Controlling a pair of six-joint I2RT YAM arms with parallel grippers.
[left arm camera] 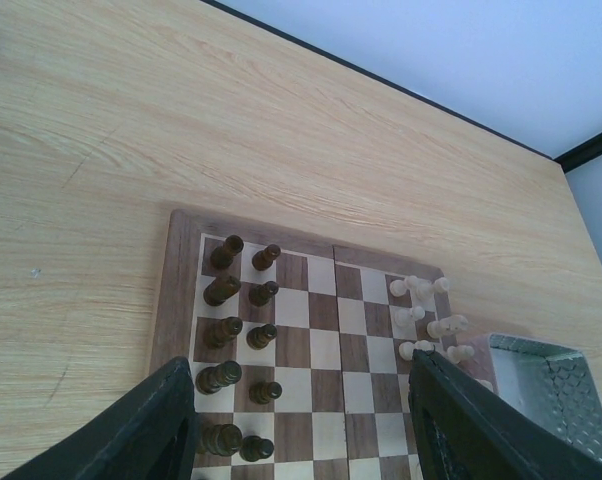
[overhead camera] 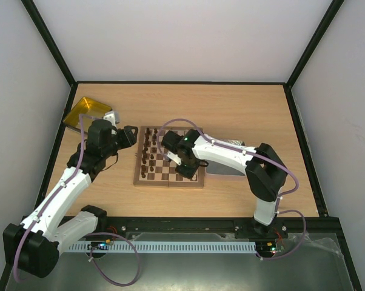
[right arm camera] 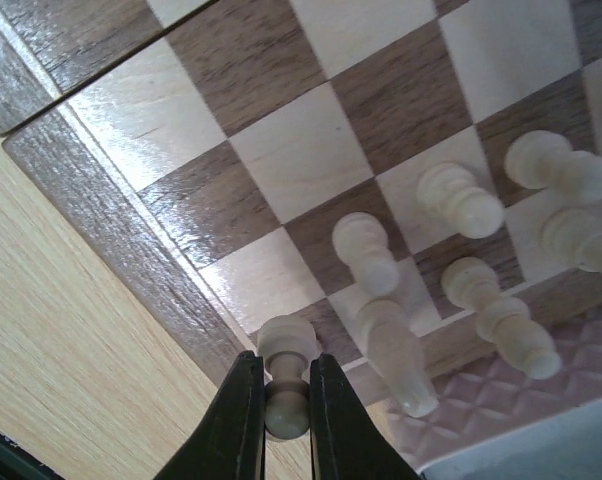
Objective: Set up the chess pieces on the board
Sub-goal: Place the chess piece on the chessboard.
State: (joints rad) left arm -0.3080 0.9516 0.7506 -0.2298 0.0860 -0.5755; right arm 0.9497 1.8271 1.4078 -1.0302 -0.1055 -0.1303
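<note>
a yellow tray (overhead camera: 88, 111) sits at the far left of the table (overhead camera: 243, 109). just right of it, the left tool (overhead camera: 129, 134) hovers off the far left corner of the board (overhead camera: 170, 174). its fingers (left arm camera: 151, 435) are spread wide, with nothing between them. in the left wrist view they frame the board from above.

the board lies about mid-table, square to the table edges. the dark chess pieces (left arm camera: 226, 330) stand upright in two columns along its left side, one piece to a square. the pale chess pieces (left arm camera: 426, 320) are bunched on the right-hand columns, close together and not in tidy rows.

the right tool (right arm camera: 281, 405) is low over the near right corner of the board. its jaws are narrow and clamped on a single pale piece (right arm camera: 287, 345), which they hold by its upper part with the wide base pointing down at the board. the piece is at the outermost row of squares, right by the edge. whether its base touches the wood cannot be told. several other pale pieces stand just beside it, further in on the board.

a grey metal tray (overhead camera: 225, 168) lies just beside the board's right edge, partly covered by the right arm (overhead camera: 231, 154).
</note>
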